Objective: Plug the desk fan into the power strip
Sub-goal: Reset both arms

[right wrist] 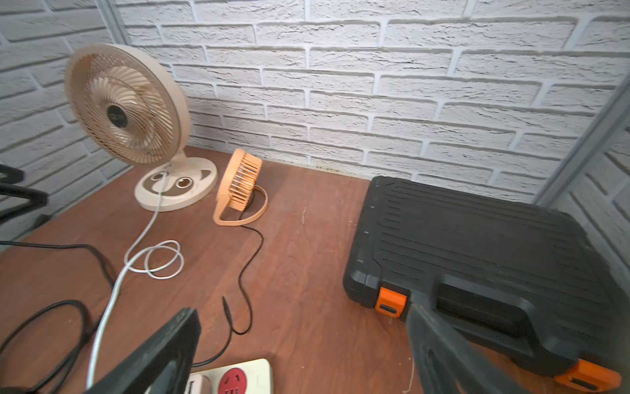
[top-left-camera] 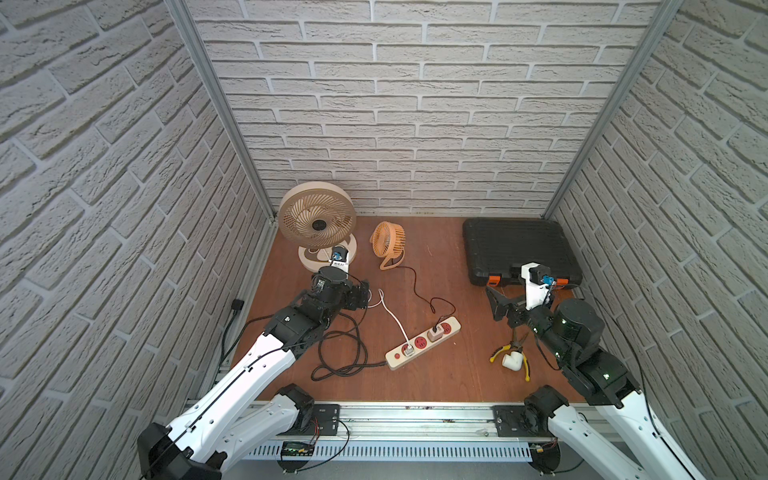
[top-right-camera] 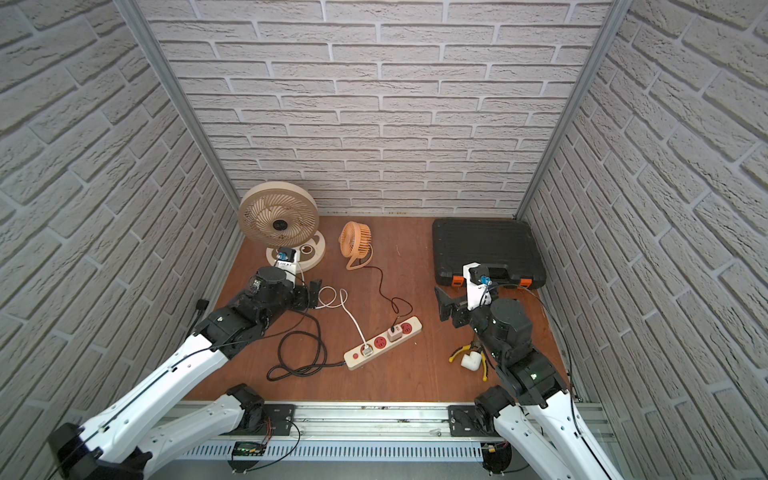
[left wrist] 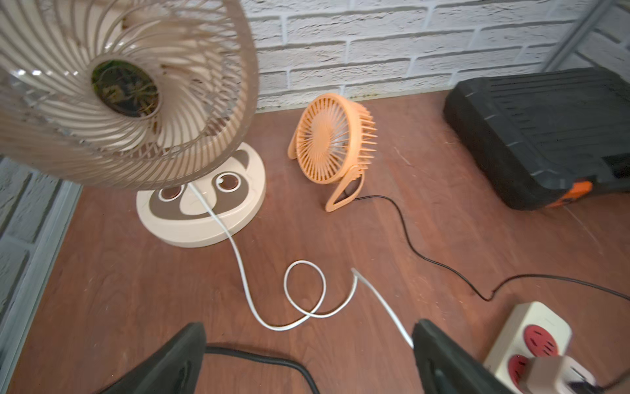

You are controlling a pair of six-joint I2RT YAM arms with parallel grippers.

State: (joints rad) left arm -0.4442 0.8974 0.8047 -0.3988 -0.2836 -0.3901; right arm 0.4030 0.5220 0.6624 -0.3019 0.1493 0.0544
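Note:
The large beige desk fan point(top-left-camera: 316, 216) stands at the back left; its white cable point(top-left-camera: 392, 320) loops across the table to a white plug point(top-left-camera: 408, 351) seated in the cream power strip point(top-left-camera: 453, 326). A small orange fan point(top-left-camera: 388, 241) stands beside it; its thin black cable point(top-left-camera: 415, 286) ends at a beige adapter point(top-left-camera: 435, 332) in another red socket. My left gripper point(left wrist: 308, 327) hangs open and empty over the white loop, in front of the beige fan's base. Right of the strip point(right wrist: 252, 366), my right gripper point(right wrist: 302, 312) is open, holding nothing.
A black tool case point(top-left-camera: 519, 249) with orange latches fills the back right corner. Yellow-handled pliers point(top-left-camera: 513, 349) and a white pipe elbow point(top-left-camera: 512, 360) lie under my right arm. The strip's thick black cord point(top-left-camera: 340, 353) coils at the front left. Brick walls close three sides.

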